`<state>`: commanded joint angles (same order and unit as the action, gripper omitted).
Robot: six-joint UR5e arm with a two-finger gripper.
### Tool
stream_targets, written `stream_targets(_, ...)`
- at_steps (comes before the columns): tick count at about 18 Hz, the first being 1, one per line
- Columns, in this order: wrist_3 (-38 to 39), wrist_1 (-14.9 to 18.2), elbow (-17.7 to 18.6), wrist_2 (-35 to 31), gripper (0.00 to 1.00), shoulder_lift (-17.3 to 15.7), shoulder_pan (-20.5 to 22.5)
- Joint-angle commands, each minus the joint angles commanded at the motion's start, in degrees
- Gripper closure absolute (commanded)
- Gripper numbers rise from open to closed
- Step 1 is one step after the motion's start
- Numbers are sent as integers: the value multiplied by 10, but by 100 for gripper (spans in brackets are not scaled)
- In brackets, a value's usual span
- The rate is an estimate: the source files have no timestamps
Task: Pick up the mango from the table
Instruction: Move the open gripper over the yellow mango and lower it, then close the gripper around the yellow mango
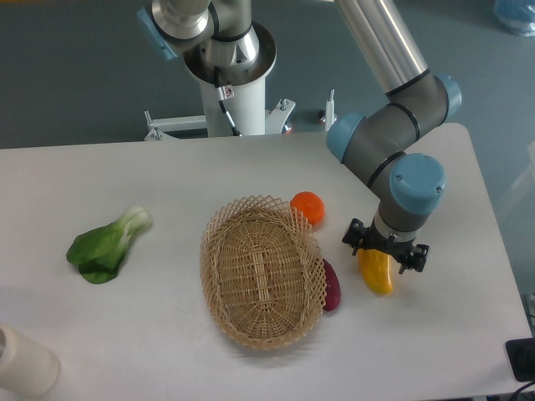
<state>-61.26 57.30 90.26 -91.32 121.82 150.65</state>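
Yellow mango [377, 274] lies on the white worktop [150, 326], right of the basket [262, 271]; the fingers [384, 248] straddle its top, grip state unclear.

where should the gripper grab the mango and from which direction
Grip the mango across its narrow middle, coming straight down from above. It lies flat on the table, long axis running roughly front to back, so fingers closing left-right span its short width. The gripper sits over its upper end.

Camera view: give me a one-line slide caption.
Gripper poised over the mango on the table, right of the basket.
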Motion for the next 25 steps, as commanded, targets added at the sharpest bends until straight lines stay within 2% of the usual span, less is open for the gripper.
stream_targets(11, 3, -11, 13, -26, 0, 9, -4)
stream_targets(14, 2, -62, 39, -26, 0, 9, -4)
stream_targets(16, 3, -72, 44, -27, 10, 9, -4)
stream_targets(20, 3, -71, 43, -32, 35, 9, -5)
stream_targets(22, 2, -71, 42, -32, 42, 8, -4)
stream_targets(25, 0, -69, 27, -33, 44, 8, -4)
